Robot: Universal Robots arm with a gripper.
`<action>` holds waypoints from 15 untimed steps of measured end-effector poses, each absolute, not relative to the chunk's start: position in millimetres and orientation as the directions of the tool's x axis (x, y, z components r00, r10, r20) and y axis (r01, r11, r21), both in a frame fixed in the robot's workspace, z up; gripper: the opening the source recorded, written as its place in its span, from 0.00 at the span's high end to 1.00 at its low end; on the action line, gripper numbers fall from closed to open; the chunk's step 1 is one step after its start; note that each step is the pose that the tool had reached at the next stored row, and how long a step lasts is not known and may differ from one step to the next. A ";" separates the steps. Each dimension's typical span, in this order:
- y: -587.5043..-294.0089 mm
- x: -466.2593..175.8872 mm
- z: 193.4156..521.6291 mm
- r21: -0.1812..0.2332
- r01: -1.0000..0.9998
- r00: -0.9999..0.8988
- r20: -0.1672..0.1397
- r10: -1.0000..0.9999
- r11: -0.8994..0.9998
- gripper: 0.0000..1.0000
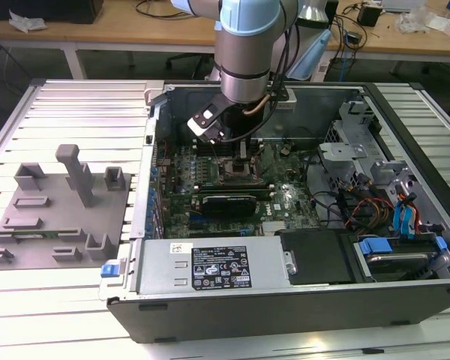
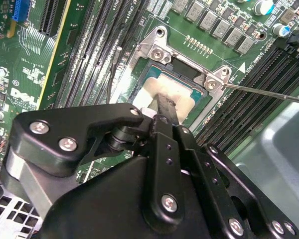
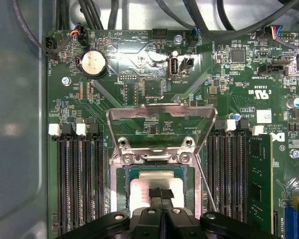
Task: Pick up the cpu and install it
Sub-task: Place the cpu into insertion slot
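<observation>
Exterior view: the gripper [image 1: 242, 152] is inside the open computer case [image 1: 285, 316], above the motherboard [image 1: 210, 169].
Second wrist view: the cpu [image 2: 157, 88] lies in the socket [image 2: 157, 50], with the pressed-together fingertips [image 2: 165, 103] touching its top.
First wrist view: the cpu [image 3: 142, 191] is under the gripper [image 3: 162, 194], and the socket's metal frame [image 3: 162, 119] is swung open.

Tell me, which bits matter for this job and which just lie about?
Job: cpu, socket's open metal frame, motherboard.
Lying about: grey plastic blocks, power supply, coin battery, memory stick.
</observation>
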State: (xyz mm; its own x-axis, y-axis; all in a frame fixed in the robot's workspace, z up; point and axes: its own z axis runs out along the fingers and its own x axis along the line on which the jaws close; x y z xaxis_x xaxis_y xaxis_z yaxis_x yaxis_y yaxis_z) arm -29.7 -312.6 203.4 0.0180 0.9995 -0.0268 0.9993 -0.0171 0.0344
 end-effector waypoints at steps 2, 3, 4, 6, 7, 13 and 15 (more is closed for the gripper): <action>-312.6 -29.7 203.2 0.034 0.999 0.018 -0.027 0.999 -0.017 0.89; -312.6 -29.7 203.1 0.034 0.999 0.018 -0.027 0.999 -0.017 0.89; -312.6 -29.7 203.1 0.034 0.999 0.018 -0.027 0.999 -0.017 0.89; -312.5 -29.7 203.2 0.034 0.999 0.018 -0.027 0.999 -0.017 0.89; -312.5 -29.7 203.6 0.035 0.999 0.018 -0.026 0.999 -0.017 0.89; -312.5 -29.7 212.6 0.034 0.999 0.018 -0.027 0.999 -0.017 0.89; -312.5 -29.7 217.6 0.035 0.999 0.018 -0.027 0.999 -0.017 0.89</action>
